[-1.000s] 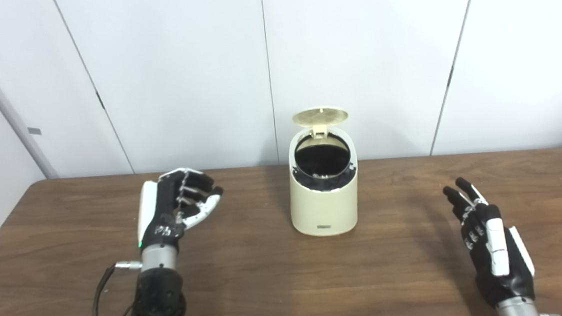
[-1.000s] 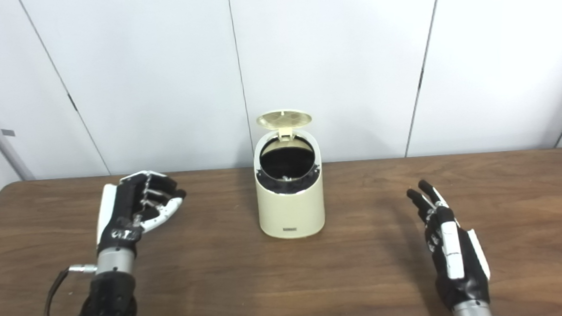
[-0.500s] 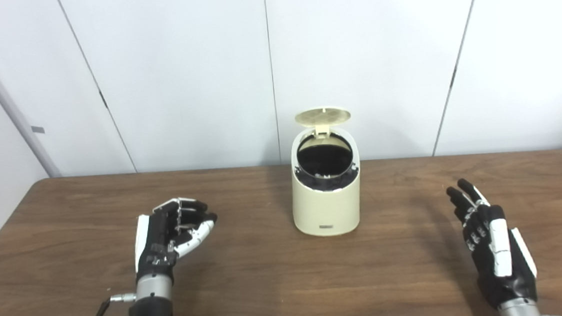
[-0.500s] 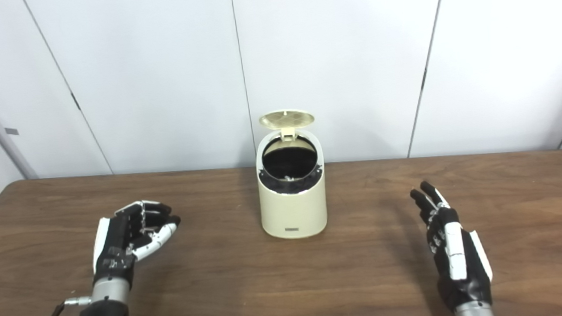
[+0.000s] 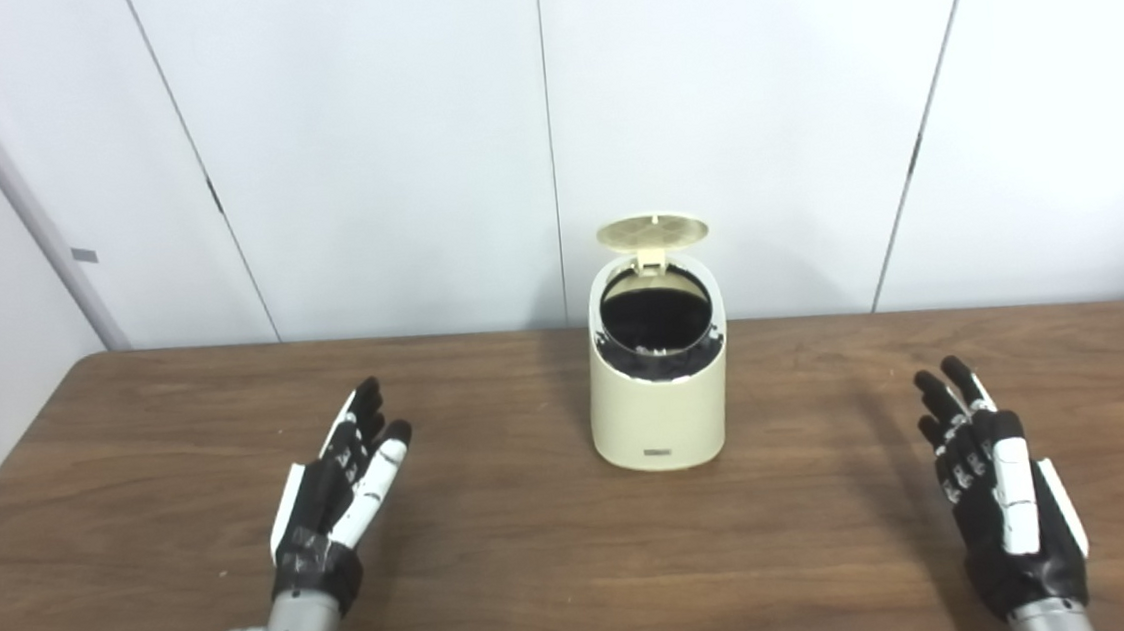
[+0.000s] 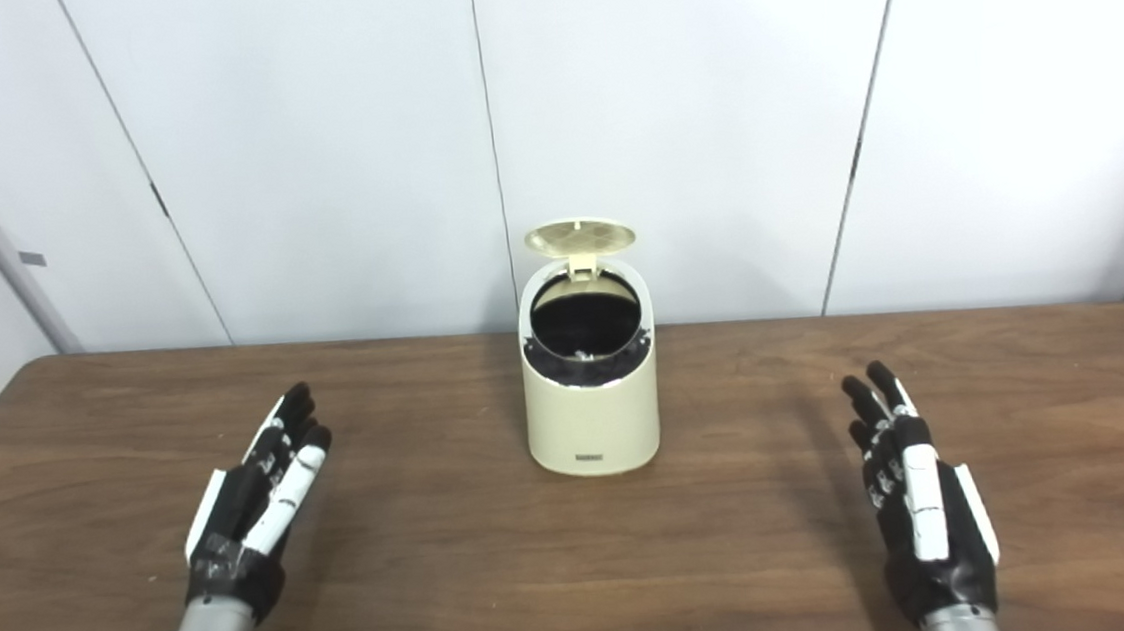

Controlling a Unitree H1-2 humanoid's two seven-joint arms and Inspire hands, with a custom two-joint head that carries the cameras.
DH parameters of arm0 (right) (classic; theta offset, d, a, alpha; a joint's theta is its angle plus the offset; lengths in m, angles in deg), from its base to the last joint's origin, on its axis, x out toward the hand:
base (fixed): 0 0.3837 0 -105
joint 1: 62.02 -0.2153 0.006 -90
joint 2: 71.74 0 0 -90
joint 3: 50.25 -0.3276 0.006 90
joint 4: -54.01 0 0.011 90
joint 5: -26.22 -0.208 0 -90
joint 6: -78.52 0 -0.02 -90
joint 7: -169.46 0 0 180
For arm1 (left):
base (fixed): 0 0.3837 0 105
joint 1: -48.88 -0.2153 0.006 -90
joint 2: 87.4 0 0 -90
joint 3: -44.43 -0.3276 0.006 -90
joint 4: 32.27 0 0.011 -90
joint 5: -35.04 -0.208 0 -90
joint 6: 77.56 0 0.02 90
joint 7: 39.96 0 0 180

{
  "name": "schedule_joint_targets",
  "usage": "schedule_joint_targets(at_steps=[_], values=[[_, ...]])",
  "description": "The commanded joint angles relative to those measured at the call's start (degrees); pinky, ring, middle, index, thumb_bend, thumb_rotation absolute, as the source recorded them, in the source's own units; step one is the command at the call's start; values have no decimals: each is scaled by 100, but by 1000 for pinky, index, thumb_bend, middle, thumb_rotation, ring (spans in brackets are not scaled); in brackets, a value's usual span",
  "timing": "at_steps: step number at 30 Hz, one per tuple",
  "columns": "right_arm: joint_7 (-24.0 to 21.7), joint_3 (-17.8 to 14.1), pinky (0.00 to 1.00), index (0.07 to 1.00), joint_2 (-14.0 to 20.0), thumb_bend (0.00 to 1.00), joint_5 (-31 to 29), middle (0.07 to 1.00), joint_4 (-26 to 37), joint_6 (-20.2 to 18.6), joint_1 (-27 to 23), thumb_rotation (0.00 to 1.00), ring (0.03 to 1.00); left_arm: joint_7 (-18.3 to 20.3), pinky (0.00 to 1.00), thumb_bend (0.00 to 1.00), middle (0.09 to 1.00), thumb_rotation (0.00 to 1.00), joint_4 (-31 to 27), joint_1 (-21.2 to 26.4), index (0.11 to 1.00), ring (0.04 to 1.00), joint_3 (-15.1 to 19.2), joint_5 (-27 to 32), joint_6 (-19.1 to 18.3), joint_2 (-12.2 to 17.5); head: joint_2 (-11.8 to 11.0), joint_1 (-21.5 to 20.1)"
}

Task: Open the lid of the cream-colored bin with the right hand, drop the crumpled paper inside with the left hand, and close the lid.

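Bench: a brown wood-grain bench (image 5: 543, 578) is carrying the bin and is lying under both hands; white wall panels (image 5: 378, 139) are standing behind it.
Bin: the cream-colored, round-bodied plastic bin (image 5: 661, 413) is standing upright near the far middle of the bench, roughly midway between the two hands and well apart from each.
Lid: the cream-colored round lid (image 5: 653, 231) is standing raised on its rear hinge, tilted back above the opening and leaving it uncovered.
Opening: the dark round mouth (image 5: 654, 311) is facing the cameras; a small pale scrap is showing at its lower inner rim, too small to identify.
Crumpled paper: it is not showing on the bench or in either hand; whether the pale scrap inside the bin is the paper cannot be told.
Left hand: the black-and-white left hand (image 5: 337, 494) is hanging well above the bench to the left of the bin, fingers (image 5: 361, 434) stretched forward and apart, holding nothing.
Right hand: the black-and-white right hand (image 5: 995, 484) is hanging over the bench to the right of the bin, fingers (image 5: 942, 396) extended and spread, pointing away from the robot, holding nothing.
Contact: neither hand is touching the bin or the lid.
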Motion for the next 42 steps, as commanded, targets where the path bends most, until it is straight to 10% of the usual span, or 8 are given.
schedule_joint_targets(at_steps=[1,17,42], values=[[-75,-49,1000,970,20,511,-9,923,-383,-9,542,915,983,26,1000,521,1000,635,-60,95,1000,1000,-2,100,356,24,8,6],[-15,-32,1000,957,40,499,177,984,-177,-64,580,980,1000,-155,1000,395,1000,991,449,-209,1000,1000,10,27,1007,-109,142,-133],[9,37,1000,955,28,528,278,1000,499,-459,343,1000,1000,-199,1000,427,1000,1000,690,-229,1000,1000,92,333,1141,-112,253,-645]])
